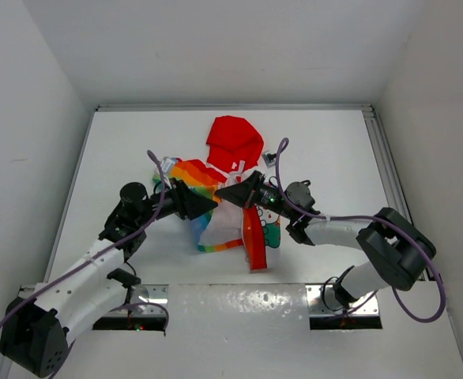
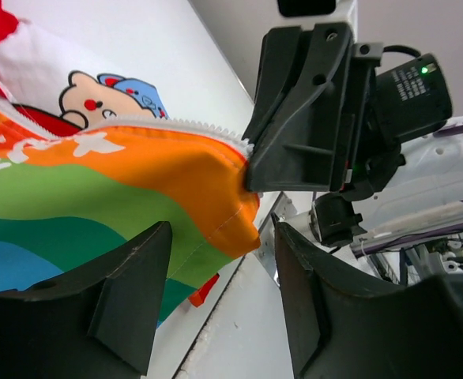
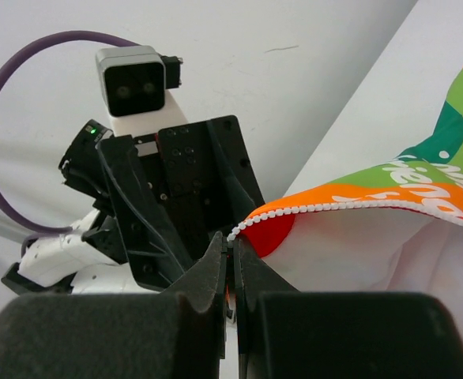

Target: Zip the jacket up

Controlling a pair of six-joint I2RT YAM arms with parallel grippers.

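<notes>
The jacket (image 1: pixel 220 229) lies crumpled in the middle of the white surface (image 1: pixel 137 142), between the two tools. Its long axis goes from far to near: the red hood (image 1: pixel 235 140) points to the far wall, beyond both tools, and a red trim strip (image 1: pixel 255 241) reaches toward the arm bases, just near of the right tool (image 1: pixel 223 192). The rainbow panel is beside the left tool (image 1: pixel 209 203), on its far side.

The right tool is clenched on the jacket and pinches the end of the orange edge with the white zipper teeth (image 3: pixel 334 207). From this grip the teeth run away in a curved arc. The left tool is released. Its fingers (image 2: pixel 129 300) stand apart, and the orange corner of the cloth is just in front of the gap, not pinched. The two tools face each other, tip near tip.

A purple cable (image 1: pixel 350 219) loops behind the right tool. A shiny metal plate (image 1: pixel 239 304) lies near the arm bases. Plain white walls (image 1: pixel 26 95) close the surface on three sides.
</notes>
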